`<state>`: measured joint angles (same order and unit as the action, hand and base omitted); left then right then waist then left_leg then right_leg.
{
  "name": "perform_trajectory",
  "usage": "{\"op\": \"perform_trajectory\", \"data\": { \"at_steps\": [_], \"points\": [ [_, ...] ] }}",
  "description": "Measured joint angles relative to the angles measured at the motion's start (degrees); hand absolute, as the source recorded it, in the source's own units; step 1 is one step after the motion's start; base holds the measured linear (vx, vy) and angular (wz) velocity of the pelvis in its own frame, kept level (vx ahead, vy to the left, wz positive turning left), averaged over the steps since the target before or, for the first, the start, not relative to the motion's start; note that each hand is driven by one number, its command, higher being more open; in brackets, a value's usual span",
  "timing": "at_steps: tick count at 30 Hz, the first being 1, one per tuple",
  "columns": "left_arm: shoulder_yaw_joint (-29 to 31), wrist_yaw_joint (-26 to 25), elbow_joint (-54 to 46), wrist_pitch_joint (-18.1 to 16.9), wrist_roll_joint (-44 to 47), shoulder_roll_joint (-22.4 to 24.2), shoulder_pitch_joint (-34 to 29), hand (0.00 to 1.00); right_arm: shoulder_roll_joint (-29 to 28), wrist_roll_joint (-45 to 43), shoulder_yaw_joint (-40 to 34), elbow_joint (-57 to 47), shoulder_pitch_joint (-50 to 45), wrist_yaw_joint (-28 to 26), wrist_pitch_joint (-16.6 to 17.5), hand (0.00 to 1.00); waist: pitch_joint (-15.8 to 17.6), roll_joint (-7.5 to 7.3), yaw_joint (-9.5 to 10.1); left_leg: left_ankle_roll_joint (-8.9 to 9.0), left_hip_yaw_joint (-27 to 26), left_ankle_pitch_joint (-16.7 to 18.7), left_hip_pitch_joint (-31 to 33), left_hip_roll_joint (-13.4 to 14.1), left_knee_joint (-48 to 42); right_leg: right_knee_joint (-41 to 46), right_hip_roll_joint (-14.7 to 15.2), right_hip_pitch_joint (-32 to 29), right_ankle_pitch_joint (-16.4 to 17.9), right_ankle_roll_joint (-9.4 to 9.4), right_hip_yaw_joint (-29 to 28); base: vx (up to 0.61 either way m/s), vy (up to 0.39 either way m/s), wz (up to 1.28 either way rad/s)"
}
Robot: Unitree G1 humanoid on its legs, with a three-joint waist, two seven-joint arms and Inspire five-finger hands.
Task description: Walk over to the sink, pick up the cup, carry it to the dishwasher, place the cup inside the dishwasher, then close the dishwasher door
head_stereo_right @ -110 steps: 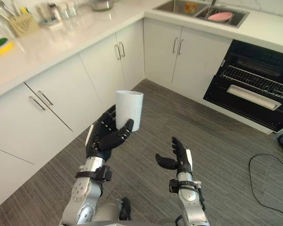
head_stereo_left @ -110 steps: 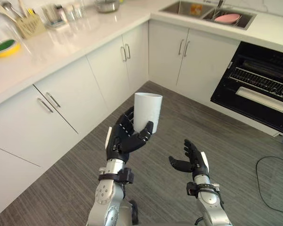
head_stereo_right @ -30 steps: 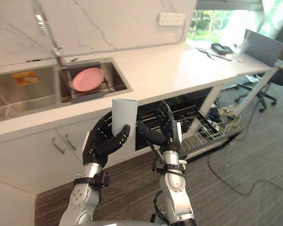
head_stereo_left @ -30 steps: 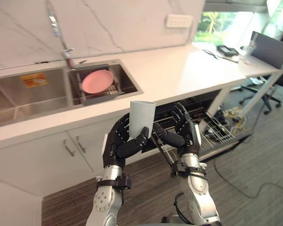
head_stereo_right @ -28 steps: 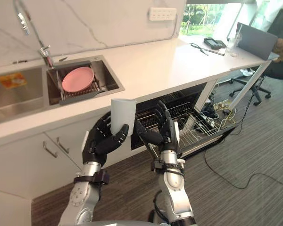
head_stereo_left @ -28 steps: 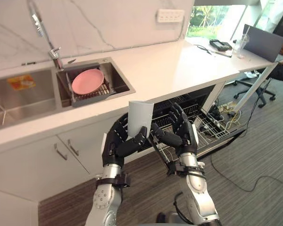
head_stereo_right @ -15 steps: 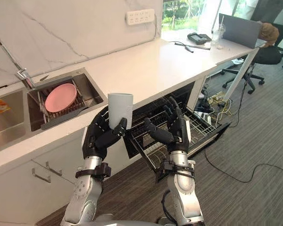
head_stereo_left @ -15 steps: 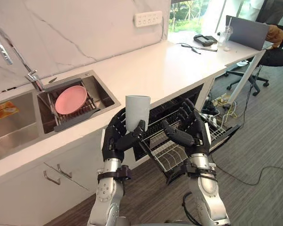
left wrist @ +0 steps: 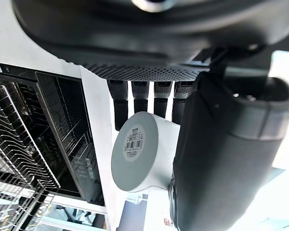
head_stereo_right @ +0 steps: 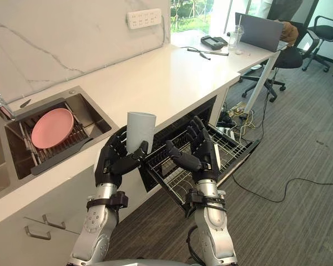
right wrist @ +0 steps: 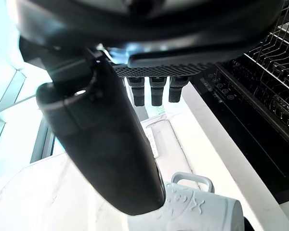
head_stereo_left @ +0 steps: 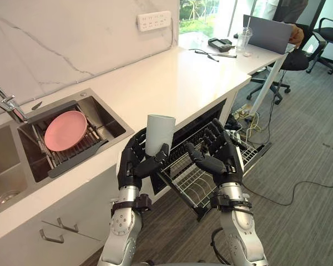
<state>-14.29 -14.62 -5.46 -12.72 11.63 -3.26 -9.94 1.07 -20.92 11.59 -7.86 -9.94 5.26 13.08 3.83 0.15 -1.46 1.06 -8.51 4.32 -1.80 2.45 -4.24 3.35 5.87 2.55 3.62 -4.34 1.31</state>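
With the cup (head_stereo_left: 158, 133) gripped upright in the left hand's (head_stereo_left: 132, 164) curled fingers and the right hand (head_stereo_left: 225, 158) held spread and empty, the sink (head_stereo_left: 106, 119) has been left behind and the open dishwasher's rack (head_stereo_left: 190, 180) reached, so placing is due.

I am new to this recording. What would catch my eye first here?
The left hand holds a grey cup upright before the edge of the counter. The right hand, open, hovers beside it above the pulled-out dishwasher rack. A pink plate sits in the sink, further left.
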Motion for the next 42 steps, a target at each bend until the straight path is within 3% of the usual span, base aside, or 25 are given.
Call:
{"op": "perform_trajectory", "data": {
  "at_steps": [13,25,42],
  "points": [
    [-3.7,0.1,3.6,1.1,-4.8,-0.9,1.8,0.3,1.2,-2.5,5.6,-1.0,0.2,-2.7,0.0,0.9,-1.8,-1.57,0.15,-0.16,-0.5,-0.5,-0.7,-0.1,1.1,-2.3,-0.2,0.8,-1.3,-0.03,-0.6,-0.01,0.001,-0.02],
    [-5.9,0.1,2.6,1.1,-5.0,-1.1,2.1,0.3,1.9,-1.2,5.6,-0.9,0.3,-1.2,0.0,0.9,-3.5,-1.51,0.23,-0.28,0.5,-2.6,-0.9,-0.5,4.0,-2.4,-0.1,0.3,-1.3,-0.02,0.5,-0.02,-0.007,0.05],
    [-8.8,-0.6,0.6,1.5,-8.3,-1.3,3.1,0.3,1.9,2.1,5.7,-1.1,0.4,2.1,0.3,0.9,-5.1,-1.56,-0.02,-0.19,0.6,-3.0,-0.7,-0.5,4.8,-2.5,-0.1,-0.2,-1.3,-0.02,0.6,0.0,0.0,0.0]
  ]
}}
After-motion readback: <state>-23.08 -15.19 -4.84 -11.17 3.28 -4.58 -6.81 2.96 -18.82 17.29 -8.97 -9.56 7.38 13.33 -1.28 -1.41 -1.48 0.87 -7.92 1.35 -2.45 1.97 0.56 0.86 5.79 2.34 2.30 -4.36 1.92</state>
